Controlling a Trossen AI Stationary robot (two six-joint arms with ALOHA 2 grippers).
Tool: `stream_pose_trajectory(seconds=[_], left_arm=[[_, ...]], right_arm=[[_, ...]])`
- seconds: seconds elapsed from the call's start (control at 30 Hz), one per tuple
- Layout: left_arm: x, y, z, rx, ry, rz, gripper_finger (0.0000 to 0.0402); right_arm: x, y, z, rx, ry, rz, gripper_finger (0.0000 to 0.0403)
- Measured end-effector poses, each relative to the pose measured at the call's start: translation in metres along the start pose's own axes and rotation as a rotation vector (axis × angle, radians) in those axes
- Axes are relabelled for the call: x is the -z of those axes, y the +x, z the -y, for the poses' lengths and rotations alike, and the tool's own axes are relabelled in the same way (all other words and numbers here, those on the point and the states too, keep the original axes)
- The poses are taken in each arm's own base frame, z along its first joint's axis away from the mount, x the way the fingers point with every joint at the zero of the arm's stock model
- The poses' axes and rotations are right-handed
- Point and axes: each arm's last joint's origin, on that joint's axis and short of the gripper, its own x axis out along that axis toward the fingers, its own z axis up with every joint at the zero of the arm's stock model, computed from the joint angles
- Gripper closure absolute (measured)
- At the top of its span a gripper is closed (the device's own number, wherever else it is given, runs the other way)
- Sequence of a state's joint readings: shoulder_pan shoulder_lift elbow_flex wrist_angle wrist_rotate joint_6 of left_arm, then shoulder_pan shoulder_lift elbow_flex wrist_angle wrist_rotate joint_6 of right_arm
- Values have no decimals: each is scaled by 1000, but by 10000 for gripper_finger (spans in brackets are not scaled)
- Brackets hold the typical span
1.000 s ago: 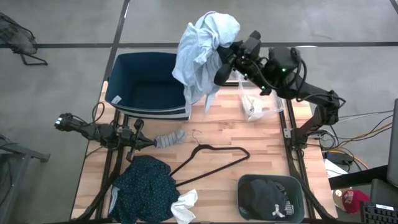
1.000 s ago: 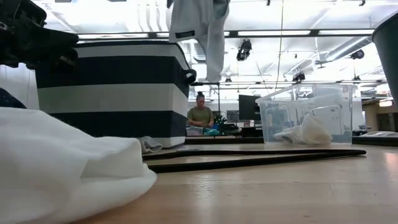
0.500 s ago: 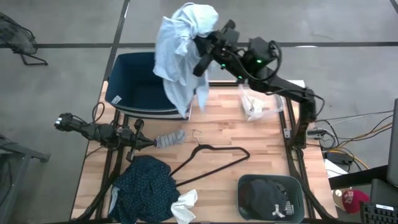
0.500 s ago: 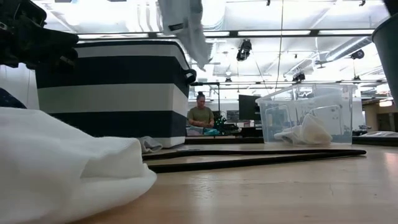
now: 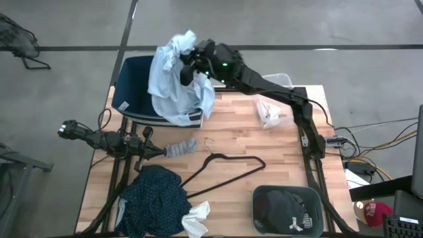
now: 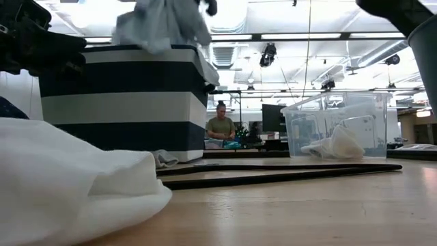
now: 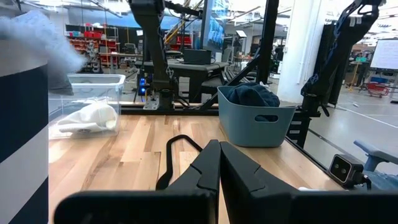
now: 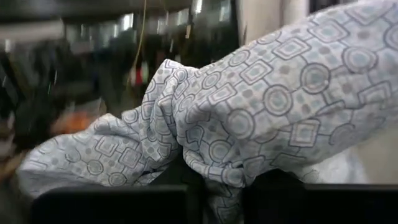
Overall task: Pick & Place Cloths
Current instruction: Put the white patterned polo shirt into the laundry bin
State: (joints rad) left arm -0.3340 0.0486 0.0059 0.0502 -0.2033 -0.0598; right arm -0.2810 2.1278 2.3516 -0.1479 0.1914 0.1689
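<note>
The pale blue patterned shirt is bunched over the navy, white-striped bin at the far left of the table, and shows above the bin in the low view. My right gripper is shut on it above the bin. My left gripper rests shut at the table's left, next to a grey sock. A dark teal dotted garment and a white sock lie at the near edge. Black garments with a white logo fill a grey basket. My right gripper pinches a bunched fold at the top of the shirt between its two fingers, coming slanting from the table's right. The shirt sags below the hold. Its lower part lies in the bin and drapes over the bin's near right rim.
A thin black wire hanger lies mid-table. A clear box holding a white cloth stands at the far right. Bare wood lies between the hanger and the clear box. A person sits in the room behind.
My right gripper has swung toward the table's left and down, from beside the bin's right edge to over the bin, staying shut on the shirt. The shirt, which hung high and long, has come down, and its lower part has settled into the bin and over its rim.
</note>
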Motion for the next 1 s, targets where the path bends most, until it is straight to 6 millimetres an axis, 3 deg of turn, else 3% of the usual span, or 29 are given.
stream_pose_trajectory(seconds=[0.2,0.3,0.43,0.57,0.73,1.0], left_arm=[[0,0,0,0,0,0,392],[0,0,0,0,0,0,392],[0,0,0,1,0,0,392],[0,0,0,1,0,0,392],[0,0,0,1,0,0,392],[0,0,0,1,0,0,392]], right_arm=[[56,14,19,-33,75,-375,353],[69,12,28,-57,122,-516,333],[69,6,36,-103,174,-607,296],[64,-2,39,-260,272,-703,251],[55,-13,36,-296,198,-731,209],[48,-35,27,-102,27,-791,197]])
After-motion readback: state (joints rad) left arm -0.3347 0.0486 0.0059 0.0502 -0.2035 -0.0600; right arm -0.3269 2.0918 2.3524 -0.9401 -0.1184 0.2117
